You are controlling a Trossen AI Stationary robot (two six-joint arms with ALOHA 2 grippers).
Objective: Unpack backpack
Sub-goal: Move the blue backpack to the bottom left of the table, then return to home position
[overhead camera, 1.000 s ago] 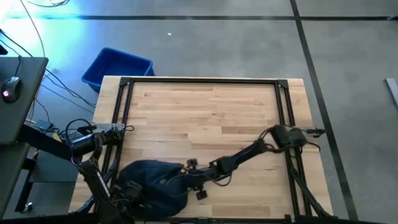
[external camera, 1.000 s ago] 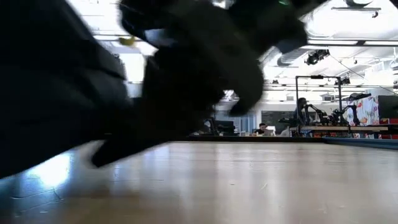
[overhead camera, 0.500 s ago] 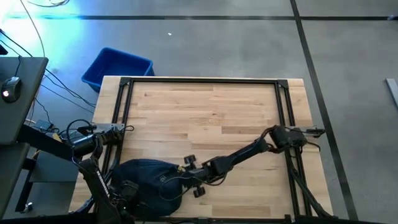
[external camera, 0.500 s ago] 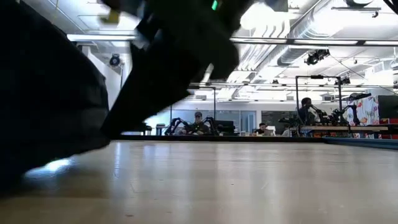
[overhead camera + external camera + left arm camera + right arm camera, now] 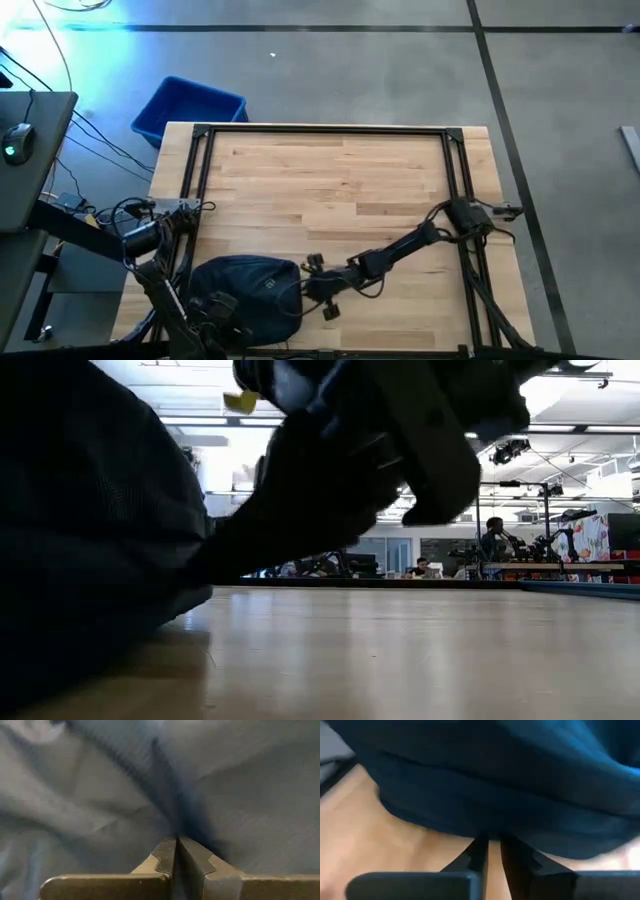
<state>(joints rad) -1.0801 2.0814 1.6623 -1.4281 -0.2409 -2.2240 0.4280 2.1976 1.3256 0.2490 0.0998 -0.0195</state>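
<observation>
Your backpack [image 5: 245, 288] sits at the table's [image 5: 340, 180] near-left edge. Left gripper [image 5: 176, 851], fingers pressed together, is pinching bag fabric at its near-left side. Right gripper [image 5: 491, 845] is nearly closed at the bag's right edge; can't tell whether it's got fabric

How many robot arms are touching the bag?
2. The left gripper is shut on the backpack at its near side; the right gripper is at its right edge, whether shut on the fabric is unclear.
</observation>
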